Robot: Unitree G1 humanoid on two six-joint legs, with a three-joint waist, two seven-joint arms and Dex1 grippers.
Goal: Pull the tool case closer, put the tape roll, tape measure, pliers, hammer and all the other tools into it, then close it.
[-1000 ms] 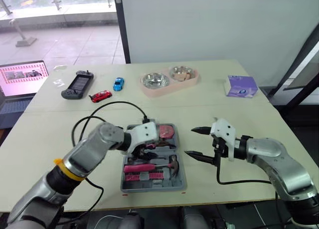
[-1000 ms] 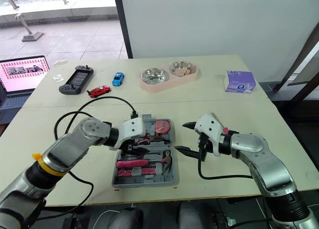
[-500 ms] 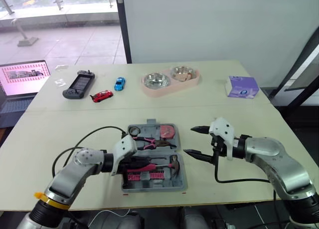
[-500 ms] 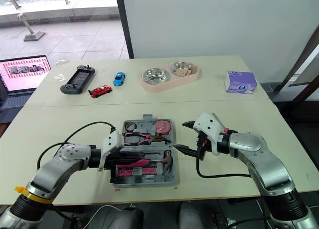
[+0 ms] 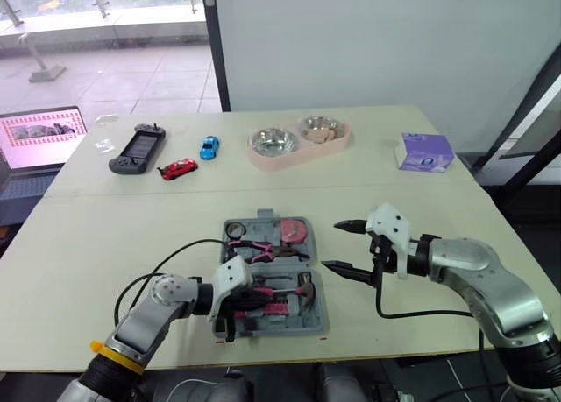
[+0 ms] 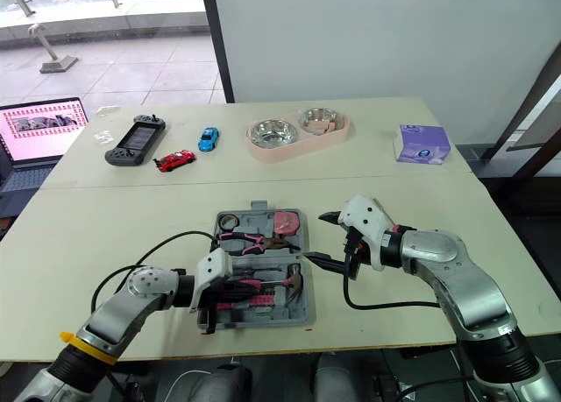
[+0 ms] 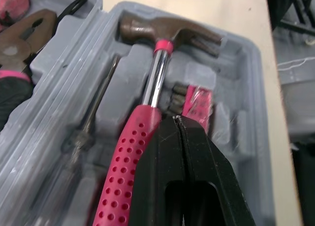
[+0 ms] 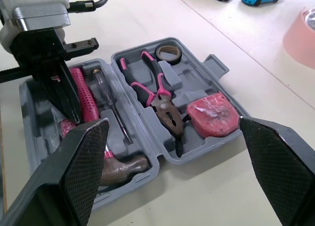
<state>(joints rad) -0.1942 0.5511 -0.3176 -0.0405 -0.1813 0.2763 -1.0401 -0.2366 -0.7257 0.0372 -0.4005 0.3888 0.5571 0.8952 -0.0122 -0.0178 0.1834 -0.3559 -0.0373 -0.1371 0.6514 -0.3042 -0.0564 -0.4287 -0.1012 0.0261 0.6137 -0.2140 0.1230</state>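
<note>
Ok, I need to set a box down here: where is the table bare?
Bare: the strip between the red toy car, pink bowls and the tool case; also between the bowls and the purple box. Crowded: the case itself, left gripper over it, right gripper beside it.

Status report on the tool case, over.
Left gripper shut, over the hammer. Right gripper open beside the tool case. Case open; pliers, tape measure, tape roll seated. Left gripper over the case blocks closing.

hammer (image 7: 153, 80) grip behind L claw (image 7: 179, 119), laptop (image 5: 39, 137) cropped
</note>
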